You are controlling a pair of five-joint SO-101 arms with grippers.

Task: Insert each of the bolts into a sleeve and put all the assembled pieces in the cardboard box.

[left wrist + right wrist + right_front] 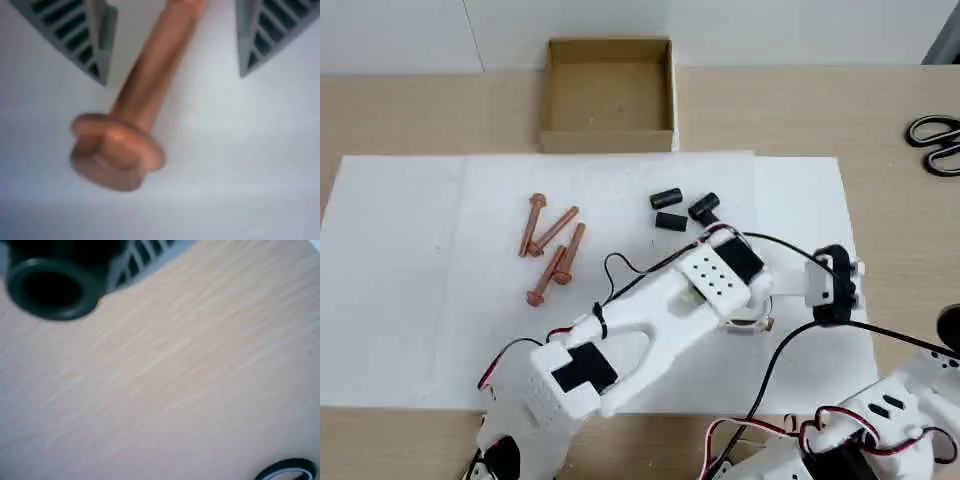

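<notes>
Cut off: the bolt loses the tip of its shank past the frame edge, and the wrist view is blurred.
Left gripper: jaws spread wide. The grey ribbed fingers stand either side of the bolt, with paper showing in both gaps, so there is no contact.
Bolt: copper-coloured with a smooth round shank and a flanged hex head, lying flat on the white paper sheet.
Right gripper: clamped on a sleeve (one ribbed finger shows beside it, the rest is out of frame). It is held above the bare wooden table, by the sheet's right edge.
Sleeve: black and round, its hollow bore facing the camera, soft-edged.
Dark arc: a curved black shape is clipped in the right wrist view's corner, and it is hard to tell what it is.
Loose bolts: four, clustered on the sheet left of centre.
Loose sleeves: four short black cylinders near the sheet's far edge.
Cardboard box: square, open-topped and brown, on the wood just beyond the sheet.
Scissors: black loop handles at the table's right edge, partly cut off.
</notes>
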